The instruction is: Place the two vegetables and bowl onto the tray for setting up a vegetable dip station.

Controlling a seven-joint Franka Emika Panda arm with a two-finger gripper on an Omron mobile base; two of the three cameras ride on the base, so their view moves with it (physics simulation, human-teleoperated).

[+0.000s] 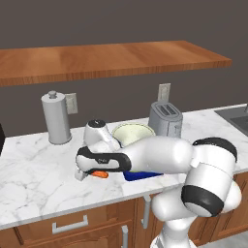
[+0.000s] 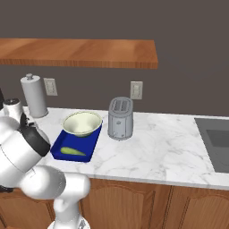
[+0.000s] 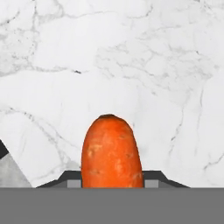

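Carrot clamped in the claw above the bench

The carrot [image 3: 111, 151] sits between the two fingertips [image 3: 151, 177] of the claw [image 1: 92, 174], which is closed on it; its blunt end juts out past them over the white marble bench [image 1: 38, 169]. Just to the claw's right, partly hidden behind the arm, lies the blue tray [image 2: 58, 145]. On the tray the cream bowl [image 2: 82, 123] takes the far end, and the green cucumber [image 2: 73, 151] lies at the near end. Beyond the tray, further from the claw, stands the grey toaster [image 2: 120, 118].
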